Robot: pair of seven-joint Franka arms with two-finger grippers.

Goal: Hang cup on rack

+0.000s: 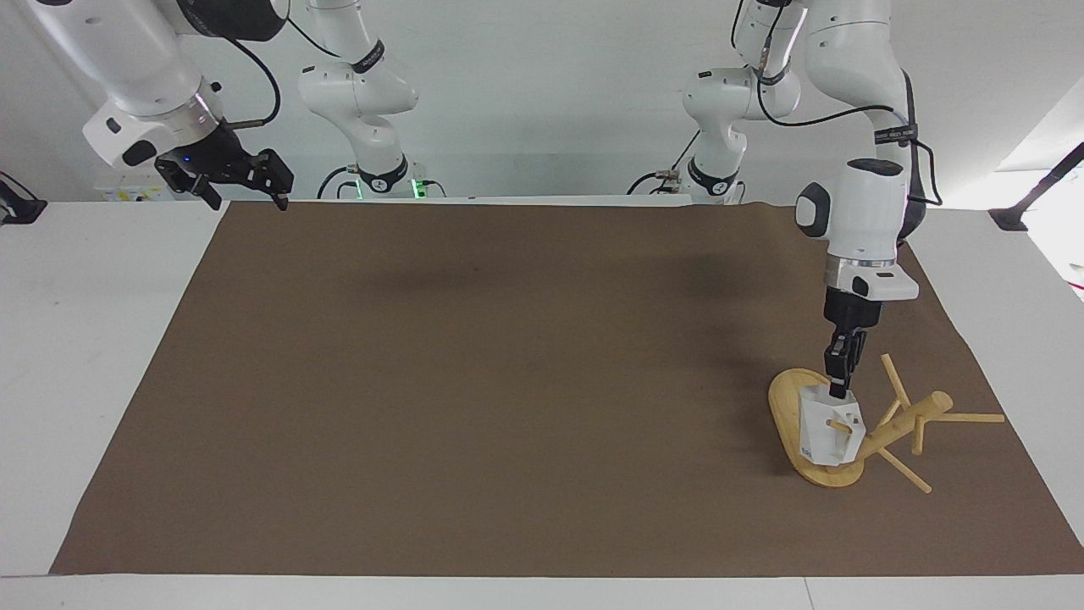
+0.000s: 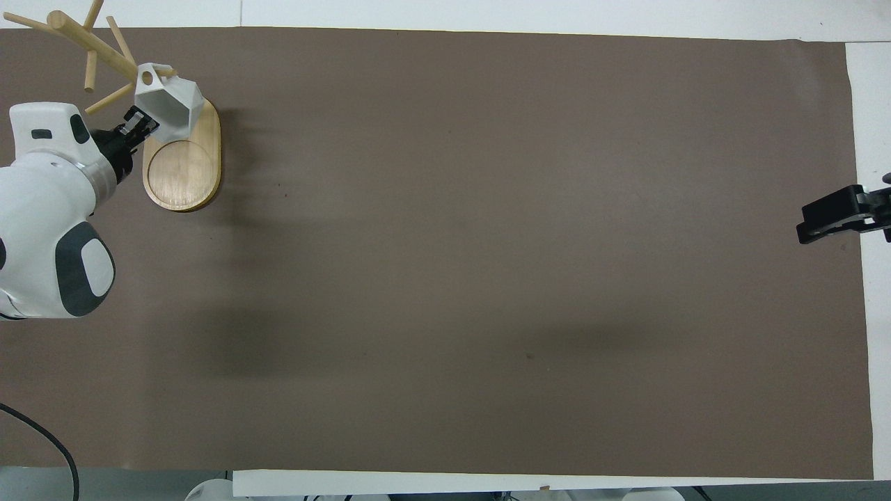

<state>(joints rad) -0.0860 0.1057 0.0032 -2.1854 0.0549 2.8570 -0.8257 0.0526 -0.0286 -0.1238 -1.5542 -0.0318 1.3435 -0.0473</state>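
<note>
The bamboo rack [image 1: 786, 405] stands near the left arm's end of the mat, with its oval base [image 2: 182, 170], round post [image 1: 908, 421] and thin pegs. My left gripper [image 1: 840, 391] is opening at the rim of the white faceted cup [image 1: 823, 434], which is tilted over the base, against the post. A short peg [image 1: 840, 424] shows through the hole of the cup's handle [image 2: 148, 74]. In the overhead view the left gripper [image 2: 141, 125] is beside the cup [image 2: 174, 104]. My right gripper [image 1: 244, 185] is open, empty and waits up in the air at the right arm's end of the mat; the overhead view shows it [image 2: 832, 217] too.
A brown mat [image 1: 508, 381] covers most of the white table [image 1: 93, 339]. Long pegs of the rack [image 1: 970, 417] stick out toward the left arm's end of the table and toward the robots.
</note>
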